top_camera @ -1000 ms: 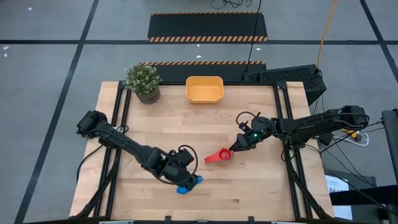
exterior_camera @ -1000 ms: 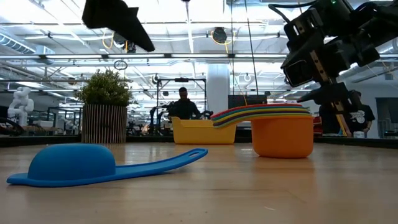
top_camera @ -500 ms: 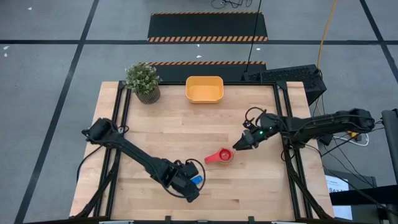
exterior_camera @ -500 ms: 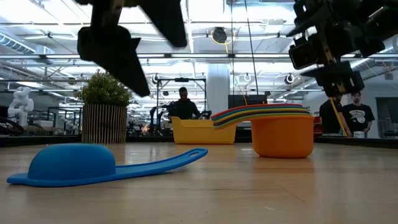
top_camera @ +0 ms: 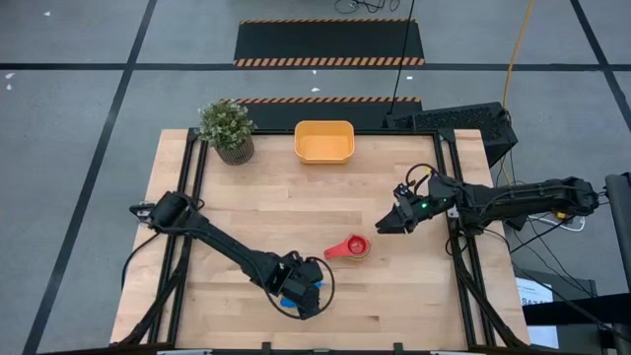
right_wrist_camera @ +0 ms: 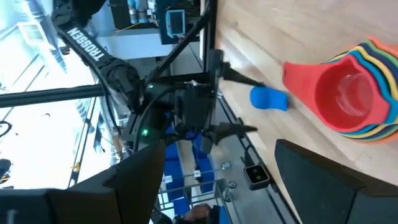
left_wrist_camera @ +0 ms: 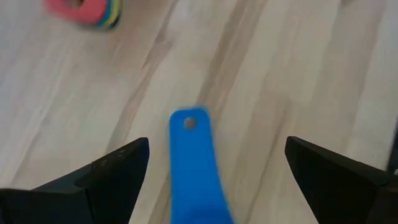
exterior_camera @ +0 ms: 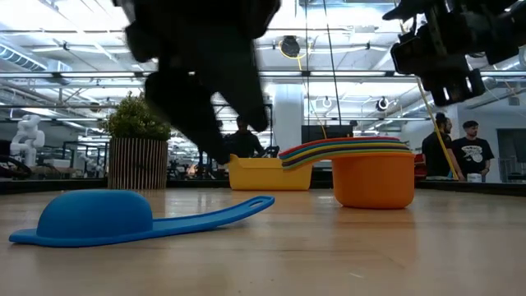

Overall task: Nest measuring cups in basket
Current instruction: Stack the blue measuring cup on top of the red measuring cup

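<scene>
- The left claw hangs directly over the blue cup near the counter's front edge, its fingers spread wide to either side of the cup's flat handle and holding nothing.
- That blue cup lies bowl-down on the wood, alone, well apart from the others.
- It looks like thin, stiff, light plastic; the smooth handle will likely slide or flip if pinched near its tip, so I would take hold across the handle close to the bowl.
- The right claw waits with fingers apart well above the nested stack, red cup on top, which stands mid-counter.
- The stack should lift as one by its fanned handles, though loosely nested cups may shift.
- The basket sits at the counter's far edge, beside a potted plant.
</scene>
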`<state>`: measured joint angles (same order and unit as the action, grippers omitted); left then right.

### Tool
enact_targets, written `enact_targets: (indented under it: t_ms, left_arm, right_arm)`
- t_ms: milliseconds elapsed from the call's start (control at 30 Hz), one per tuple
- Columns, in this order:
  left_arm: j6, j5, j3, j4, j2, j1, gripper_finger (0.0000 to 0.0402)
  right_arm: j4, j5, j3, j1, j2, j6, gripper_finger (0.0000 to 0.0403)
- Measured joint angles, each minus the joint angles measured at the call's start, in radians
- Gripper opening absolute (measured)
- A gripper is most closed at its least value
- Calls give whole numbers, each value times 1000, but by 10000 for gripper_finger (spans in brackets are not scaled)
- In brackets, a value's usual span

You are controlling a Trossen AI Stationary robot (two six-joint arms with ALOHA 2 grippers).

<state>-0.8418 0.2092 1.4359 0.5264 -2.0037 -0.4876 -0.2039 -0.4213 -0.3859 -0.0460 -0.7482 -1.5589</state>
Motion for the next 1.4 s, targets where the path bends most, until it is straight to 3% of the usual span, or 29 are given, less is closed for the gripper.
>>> enact_targets:
  t_ms: [733, 1000, 1400]
  left_arm:
    - [7, -25, 0, -35, -48, 38, 379]
    - [9, -26, 0, -19, -59, 35, 399]
    - [59, 76, 0, 19, -58, 27, 397]
  right_arm:
    - [27, -54, 0, 0, 14, 59, 297]
    - [30, -55, 0, 0, 14, 61, 297]
    - [30, -55, 0, 0, 14, 74, 297]
